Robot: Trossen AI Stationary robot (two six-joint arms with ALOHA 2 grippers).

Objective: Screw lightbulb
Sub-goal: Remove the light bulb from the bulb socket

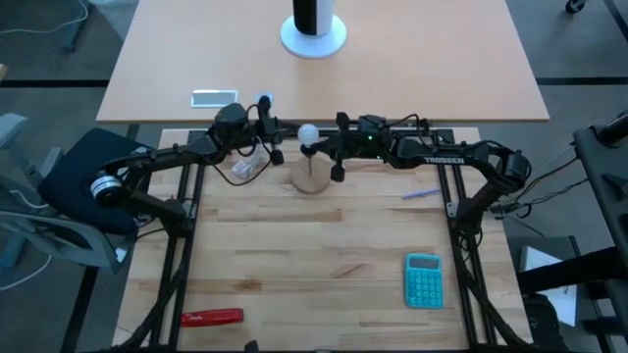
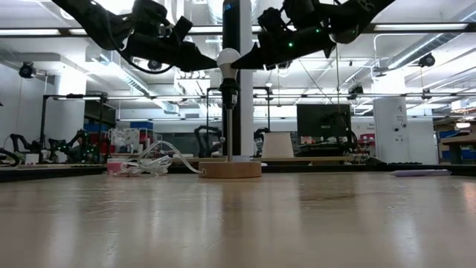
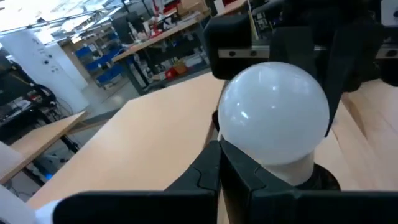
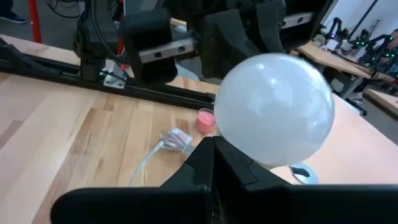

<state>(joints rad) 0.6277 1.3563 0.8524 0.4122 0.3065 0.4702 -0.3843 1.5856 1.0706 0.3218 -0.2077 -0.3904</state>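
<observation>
Bulb (image 1: 309,131) sitting atop stand (image 1: 311,179) | left claw (image 1: 276,140) and right claw (image 1: 327,147) both clenched, flanking it | advice: twisting gently, keeping axis upright.

We see a robotics lab or workshop. Beyond the pale wooden surface (image 2: 297,216), the low view shows an open hall with exposed ceiling pipes, strip lights, white columns, a dark monitor (image 2: 323,120) and other robot arms on benches (image 2: 44,145). Blue storage bins (image 3: 106,59) line shelves behind.
</observation>
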